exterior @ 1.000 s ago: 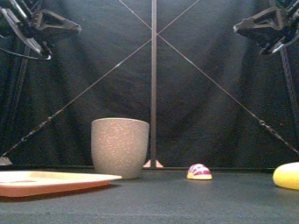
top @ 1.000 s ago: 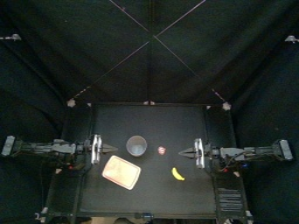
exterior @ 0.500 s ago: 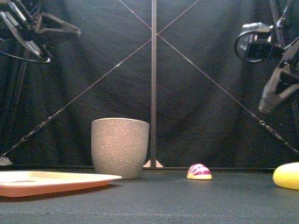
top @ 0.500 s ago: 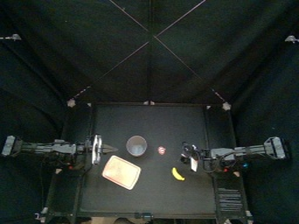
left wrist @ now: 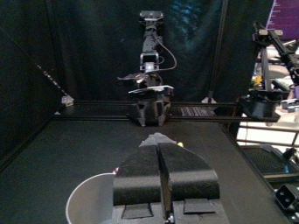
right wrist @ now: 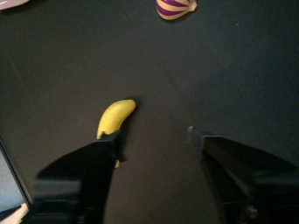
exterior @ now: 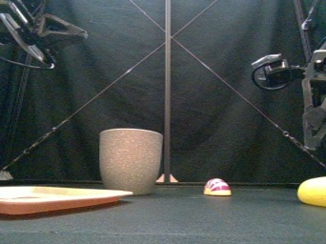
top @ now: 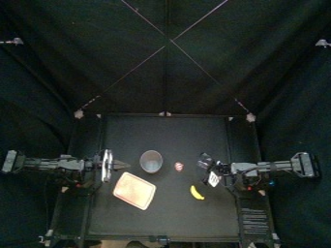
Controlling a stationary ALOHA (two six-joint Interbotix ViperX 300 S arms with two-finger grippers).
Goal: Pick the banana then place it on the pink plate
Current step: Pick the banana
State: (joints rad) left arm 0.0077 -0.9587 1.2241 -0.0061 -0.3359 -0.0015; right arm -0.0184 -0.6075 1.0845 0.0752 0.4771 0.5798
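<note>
Table [top: 168,131]: black, bears all items listed.
Pink tray [top: 135,190]: lies flat, front left.
Grey speckled cup [top: 151,160]: upright, just behind tray.
Right gripper [right wrist: 160,142]: jaws wide apart, nothing held, raised near banana.
Left gripper [left wrist: 163,149]: jaws closed together, nothing held.
Banana [right wrist: 114,117]: on table, front right, apart from tray.
Striped toy [top: 180,168]: right of cup.

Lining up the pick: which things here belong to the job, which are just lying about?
Job: small yellow toy banana; flat pink tray; open right gripper.
Lying about: tall grey speckled cup; small pink-and-purple toy; resting left gripper.
</note>
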